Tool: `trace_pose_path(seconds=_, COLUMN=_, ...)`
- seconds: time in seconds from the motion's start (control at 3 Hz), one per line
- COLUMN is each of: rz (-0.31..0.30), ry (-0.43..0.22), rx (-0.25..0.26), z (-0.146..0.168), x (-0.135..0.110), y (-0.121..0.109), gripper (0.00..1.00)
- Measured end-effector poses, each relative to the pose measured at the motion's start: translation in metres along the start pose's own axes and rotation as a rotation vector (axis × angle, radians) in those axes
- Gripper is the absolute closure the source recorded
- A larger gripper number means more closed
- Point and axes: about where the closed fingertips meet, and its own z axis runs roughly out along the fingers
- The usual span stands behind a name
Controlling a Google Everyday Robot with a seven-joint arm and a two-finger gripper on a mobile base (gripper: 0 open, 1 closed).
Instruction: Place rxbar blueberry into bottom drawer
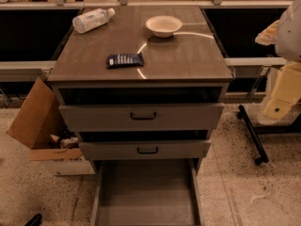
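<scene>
— How far along is it?

— Barely begun, I'd judge. In the camera view the rxbar blueberry [124, 60], a small flat navy-blue wrapped bar with pale lettering, lies flat on the grey-brown cabinet top [193, 62]. The bottom drawer [146, 206], a wide grey-brown tray with a plain floor, is already pulled out, and I see nothing in it.

— And the pincer?

— The pale pincer [281, 100] hangs at the right edge, beside the cabinet and apart from it. It is not gripping the bar. It is open.

— Where is the bar from it?

— Well apart, to the pincer's left as the camera sees it, and higher. The drawer is also to its left, but lower. A clear plastic bottle [93, 20] and a round white bowl [163, 26] sit beyond the bar.

— What is left?

— Everything, by my reckoning: reach, grasp, carry down, release.
</scene>
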Motion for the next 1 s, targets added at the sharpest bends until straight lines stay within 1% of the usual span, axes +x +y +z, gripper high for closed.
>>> trace_pose_path(seconds=0.33, rz=-0.002, ry=-0.009, rx=0.005, z=0.0, x=-0.003, y=-0.002, gripper=0.0)
trace_pose_path(seconds=0.67, rz=-0.035, ry=-0.08, rx=0.001, z=0.021, x=-0.037, y=-0.025, gripper=0.0)
trace_pose_path(seconds=1.0, rz=-0.059, ry=-0.182, rx=-0.007, z=0.044, x=-0.084, y=-0.056, gripper=0.0)
